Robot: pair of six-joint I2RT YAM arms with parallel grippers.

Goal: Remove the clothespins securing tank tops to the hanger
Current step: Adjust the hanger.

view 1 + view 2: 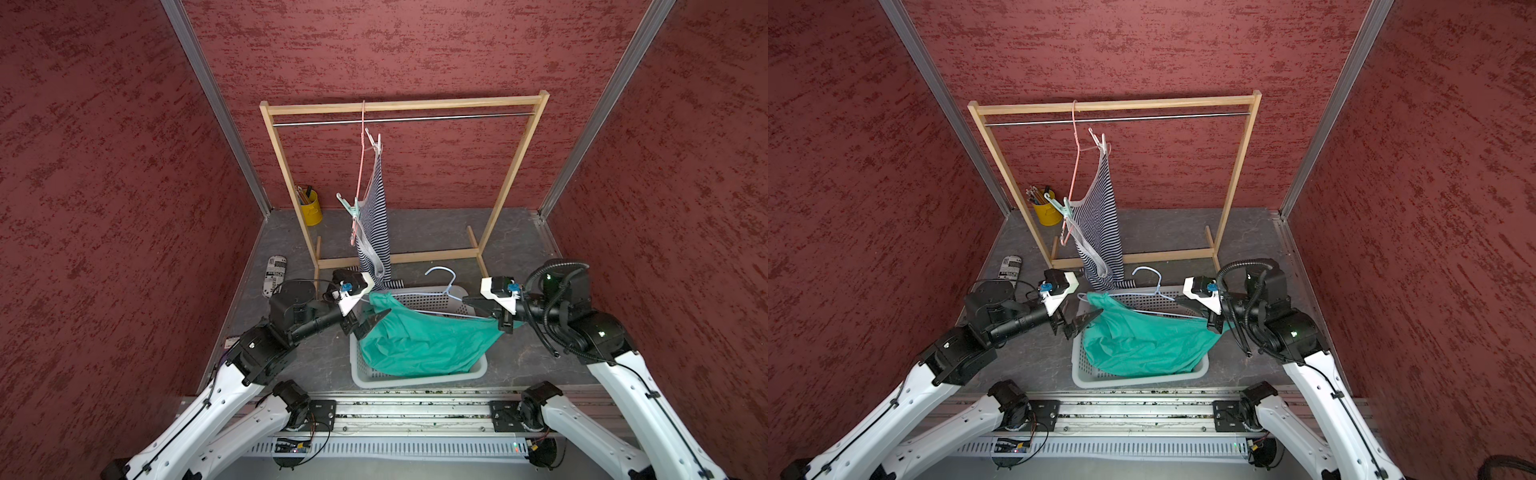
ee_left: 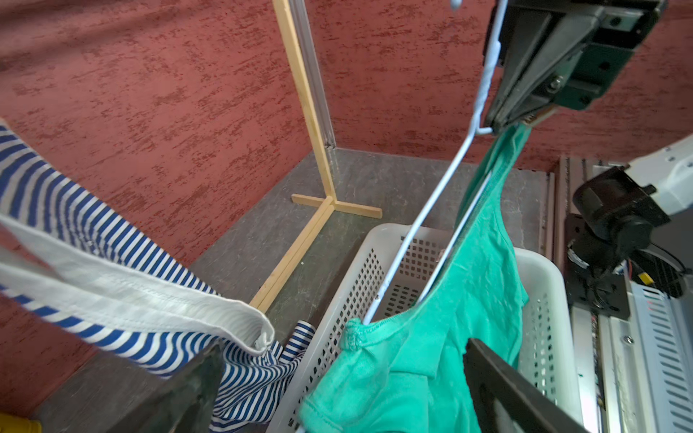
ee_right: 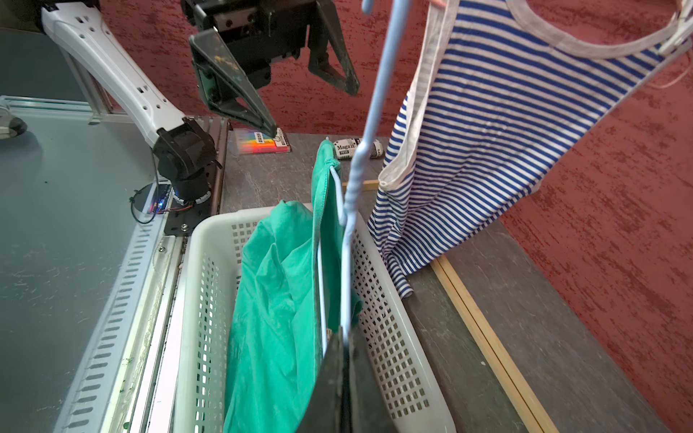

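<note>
Teal top sags into white basket (right jaws clamp its hanger, left jaws wide).

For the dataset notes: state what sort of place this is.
Probably a mock laundry corner inside a robot test cell: red panel walls, a wooden clothes rack with a striped tank top hanging, and a white laundry basket.
</note>
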